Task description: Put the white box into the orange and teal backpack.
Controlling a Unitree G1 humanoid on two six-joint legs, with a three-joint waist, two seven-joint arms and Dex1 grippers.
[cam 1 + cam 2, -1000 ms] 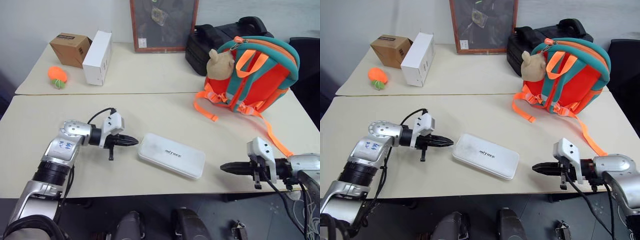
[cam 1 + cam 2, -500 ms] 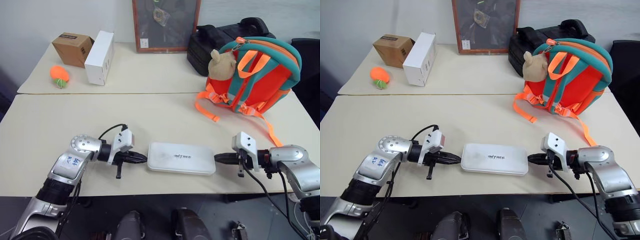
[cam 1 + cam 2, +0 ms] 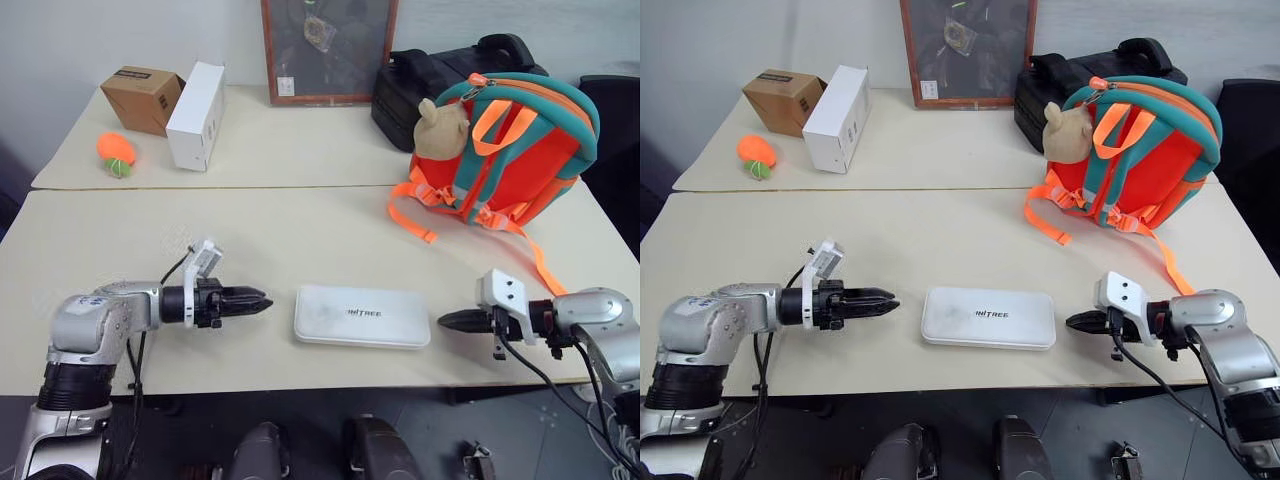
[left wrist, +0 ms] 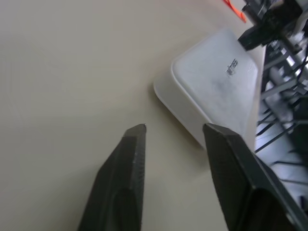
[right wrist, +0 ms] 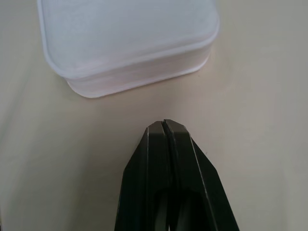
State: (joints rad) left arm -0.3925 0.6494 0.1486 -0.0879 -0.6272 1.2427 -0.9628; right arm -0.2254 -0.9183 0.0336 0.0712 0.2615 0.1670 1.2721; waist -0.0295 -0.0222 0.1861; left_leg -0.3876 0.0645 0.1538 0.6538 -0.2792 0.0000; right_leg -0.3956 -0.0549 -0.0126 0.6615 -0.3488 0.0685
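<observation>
The white box (image 3: pixel 362 316) is seen lying flat near the front edge of the table (image 3: pixel 300 225), not yet lifted. It is flanked by both grippers, neither of which is touching it. The left gripper (image 3: pixel 262 303) is held just beside the box's left end with its fingers parted and nothing between them. The right gripper (image 3: pixel 446 321) is aimed at the right end with its fingers pressed together, empty. The orange and teal backpack (image 3: pixel 510 150) is stood upright at the far right of the table, well apart from the box. The task is judged barely begun: grasping, carrying and insertion are all left to be done.
</observation>
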